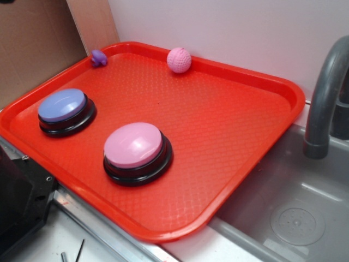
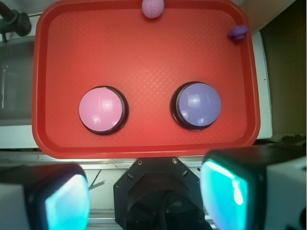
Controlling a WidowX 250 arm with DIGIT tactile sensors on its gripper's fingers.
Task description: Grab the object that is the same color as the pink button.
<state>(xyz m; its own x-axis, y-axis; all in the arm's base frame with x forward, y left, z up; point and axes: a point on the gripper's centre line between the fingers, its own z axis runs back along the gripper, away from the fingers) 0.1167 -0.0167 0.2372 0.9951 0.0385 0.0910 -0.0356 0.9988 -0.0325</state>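
**Pink ball waiting at the back of the red tray**

While the gripper [image 2: 144,201] is being held high above the near edge of the tray, its two fingers [image 2: 62,201] are being kept wide apart, and nothing is being held between them. Only the wrist view is showing the gripper; in the other view it is not being shown.

A big red tray [image 1: 229,136] is being used to hold four things. The small pink ball [image 1: 179,60] is being kept at the far edge of the tray, right up against the rim. The tiny purple figure [image 1: 98,58] is being kept in the far corner, well apart from the ball.

Closer to the gripper, the pink button [image 1: 134,146] is being shown on its black base. The blue-lavender button [image 1: 62,106] is being shown beside it, with a gap of red tray between them. Both buttons are being kept well apart from the ball.

A grey sink [image 1: 294,213] is being seen next to the tray, and a grey tap [image 1: 323,103] is being seen bending over it.
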